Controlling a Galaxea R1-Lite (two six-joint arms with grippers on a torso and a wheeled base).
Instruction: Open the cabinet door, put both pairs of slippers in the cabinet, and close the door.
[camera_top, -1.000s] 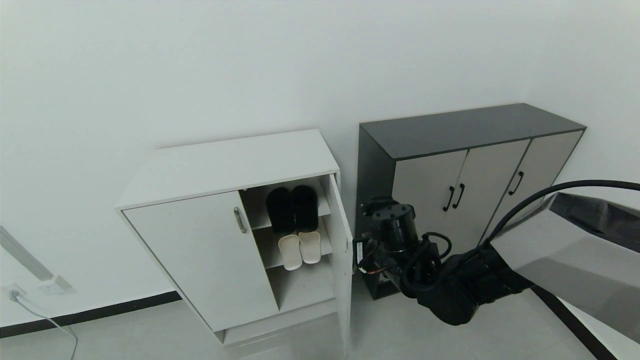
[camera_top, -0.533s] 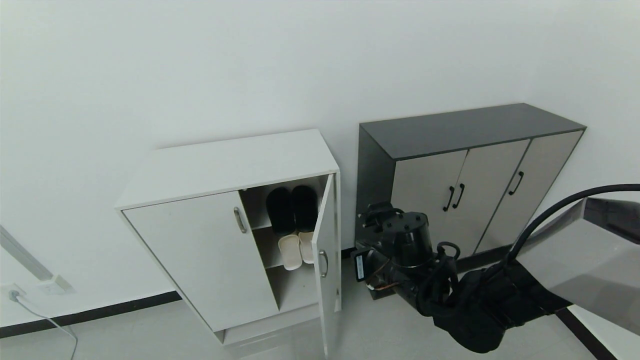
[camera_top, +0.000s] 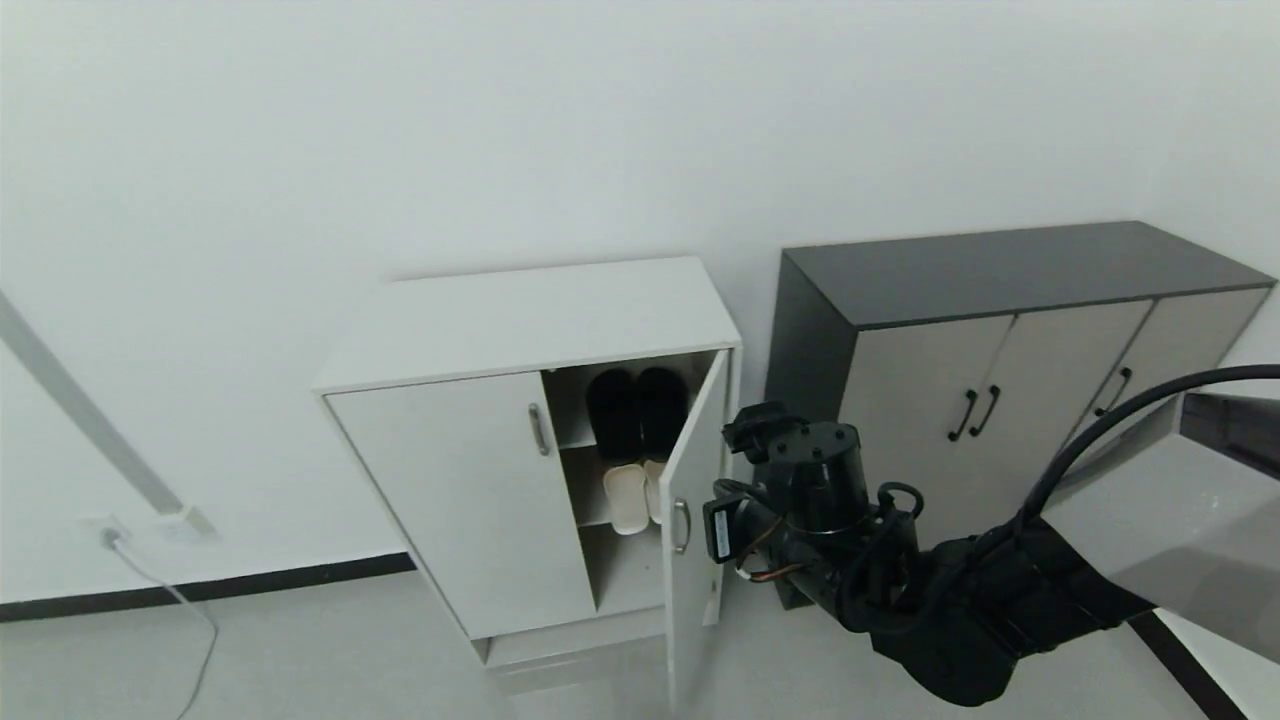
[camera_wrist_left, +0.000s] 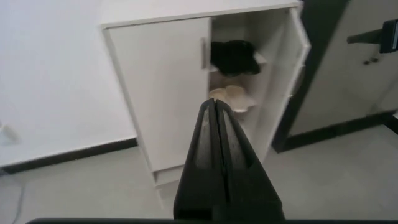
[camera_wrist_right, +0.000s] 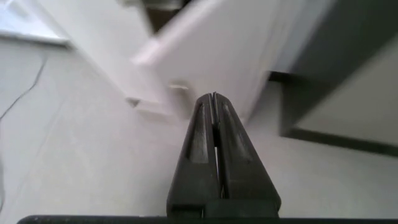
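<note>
Head view first: the white two-door wooden cabinet (camera_top: 530, 320) stands at the wall, its right-hand door (camera_top: 697, 560) ajar. Inside, the black pair of slippers (camera_top: 637, 408) sits on the top shelf, and the cream pair of slippers (camera_top: 630, 497) is at six o'clock of it, one shelf down. The right arm hangs just beside the door, at its three o'clock.

Left wrist view: the left pincer (camera_wrist_left: 216, 102) is pressed closed, empty, facing the cabinet.

Right wrist view: the right pincer (camera_wrist_right: 214, 98) is closed on nothing, near the door's outer face, above the floor.
</note>
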